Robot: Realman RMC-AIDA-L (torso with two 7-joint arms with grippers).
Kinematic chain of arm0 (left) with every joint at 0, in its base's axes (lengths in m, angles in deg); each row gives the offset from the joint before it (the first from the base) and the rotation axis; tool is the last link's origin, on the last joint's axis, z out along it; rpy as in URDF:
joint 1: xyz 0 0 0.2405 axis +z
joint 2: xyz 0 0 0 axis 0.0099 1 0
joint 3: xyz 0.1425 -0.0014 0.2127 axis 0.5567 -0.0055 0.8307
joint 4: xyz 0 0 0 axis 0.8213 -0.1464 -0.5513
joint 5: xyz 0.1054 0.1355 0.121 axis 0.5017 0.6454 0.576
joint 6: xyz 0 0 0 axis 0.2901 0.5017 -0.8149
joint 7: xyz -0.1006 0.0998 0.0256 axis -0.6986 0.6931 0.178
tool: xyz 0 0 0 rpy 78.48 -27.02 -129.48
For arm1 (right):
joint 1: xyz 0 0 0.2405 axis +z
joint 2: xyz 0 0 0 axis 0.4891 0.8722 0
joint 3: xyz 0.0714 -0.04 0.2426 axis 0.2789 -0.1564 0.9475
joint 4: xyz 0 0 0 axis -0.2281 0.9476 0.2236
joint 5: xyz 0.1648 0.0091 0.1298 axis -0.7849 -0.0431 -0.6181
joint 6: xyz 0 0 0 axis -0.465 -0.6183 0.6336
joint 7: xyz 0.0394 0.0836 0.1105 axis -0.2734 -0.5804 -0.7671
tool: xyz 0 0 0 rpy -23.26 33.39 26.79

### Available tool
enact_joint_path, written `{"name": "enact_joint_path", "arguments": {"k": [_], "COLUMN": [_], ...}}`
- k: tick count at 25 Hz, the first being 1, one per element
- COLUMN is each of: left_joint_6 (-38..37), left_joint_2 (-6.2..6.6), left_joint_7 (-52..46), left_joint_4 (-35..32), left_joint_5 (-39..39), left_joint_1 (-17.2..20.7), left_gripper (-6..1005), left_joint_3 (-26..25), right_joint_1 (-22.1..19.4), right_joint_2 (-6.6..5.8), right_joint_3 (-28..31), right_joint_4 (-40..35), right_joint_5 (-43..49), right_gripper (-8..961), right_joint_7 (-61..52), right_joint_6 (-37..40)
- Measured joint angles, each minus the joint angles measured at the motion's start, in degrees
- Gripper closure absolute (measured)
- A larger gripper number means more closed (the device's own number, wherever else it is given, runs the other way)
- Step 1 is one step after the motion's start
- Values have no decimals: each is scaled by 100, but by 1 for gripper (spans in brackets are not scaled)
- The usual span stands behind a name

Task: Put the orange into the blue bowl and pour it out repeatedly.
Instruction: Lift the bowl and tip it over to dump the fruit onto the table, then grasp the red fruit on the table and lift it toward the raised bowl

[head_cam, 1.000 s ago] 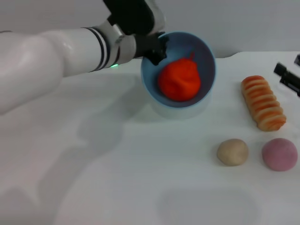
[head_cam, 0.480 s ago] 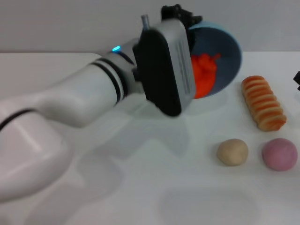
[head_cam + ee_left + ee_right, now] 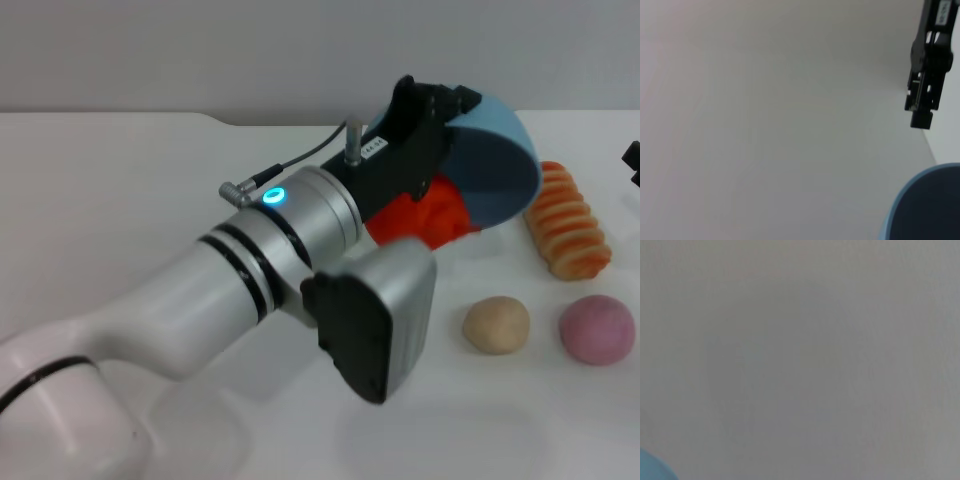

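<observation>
The left pincer (image 3: 440, 100) grips the rim of the tipped blue bowl (image 3: 495, 165) above the desk (image 3: 120, 190). The orange (image 3: 425, 215) lies just below the pincer, under the bowl's mouth. The bread loaf (image 3: 568, 222) lies to the pincer's right, beyond the bowl. Nearer the robot than the pincer sit a ball (image 3: 496, 324) and, further right, a second ball (image 3: 597, 329).

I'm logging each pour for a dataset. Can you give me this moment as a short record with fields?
bowl: blue bowl lifted and tipped far over, opening facing down toward the table
orange: orange under the bowl's rim, partly hidden by the arm
left end effector: left end effector at the bowl's rim, shut on it
right end effector: only a dark edge shows at the far right
bystanders: bread loaf, beige ball, pink ball
</observation>
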Motion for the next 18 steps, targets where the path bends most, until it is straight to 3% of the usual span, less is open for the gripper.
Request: {"name": "enact_joint_path", "arguments": {"k": [3, 11, 14, 18], "left_joint_6": [649, 1388, 1227, 36], "left_joint_2": [-2, -21, -31, -19], "left_joint_7": [506, 585, 519, 514], "left_joint_4": [271, 555, 331, 31], "left_joint_5": [-5, -284, -1455, -3189], "left_joint_1": [109, 152, 69, -173], "left_gripper": [1001, 1001, 1001, 1001], "left_joint_3": [201, 308, 159, -422], "right_joint_1": [0, 5, 13, -33], "right_joint_2": [-1, -7, -15, -26], "right_joint_3": [5, 14, 13, 12], "right_joint_4": [5, 51, 47, -157], "right_joint_5": [0, 5, 26, 38], "right_gripper": [260, 261, 261, 261], "right_joint_7": [0, -18, -60, -545], "right_joint_6": [-21, -53, -42, 44]}}
